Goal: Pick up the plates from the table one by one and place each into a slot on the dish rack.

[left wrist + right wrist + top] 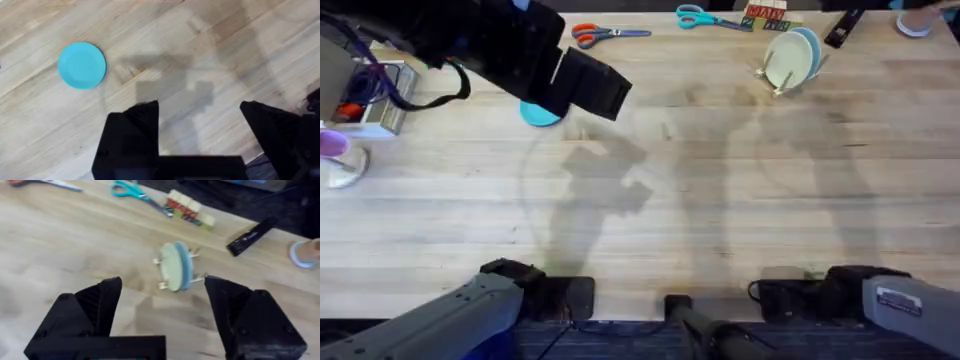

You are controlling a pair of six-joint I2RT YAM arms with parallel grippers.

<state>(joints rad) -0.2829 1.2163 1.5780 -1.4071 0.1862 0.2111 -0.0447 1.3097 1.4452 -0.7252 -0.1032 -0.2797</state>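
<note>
Dish rack (788, 68) at the far right of the table (720, 200), two plates (794, 55) standing upright in its slots, one behind the other. A third plate (540, 115) lies flat at far left-centre, under the left arm. Two scissors (605, 35) lie along the far edge, left of the rack.

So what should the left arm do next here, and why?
Probably lower the left tool toward the cyan plate and centre on it. The plate lies flat on the table, off to one side of the open tool, while the rack already holds a cream and a blue plate.
</note>
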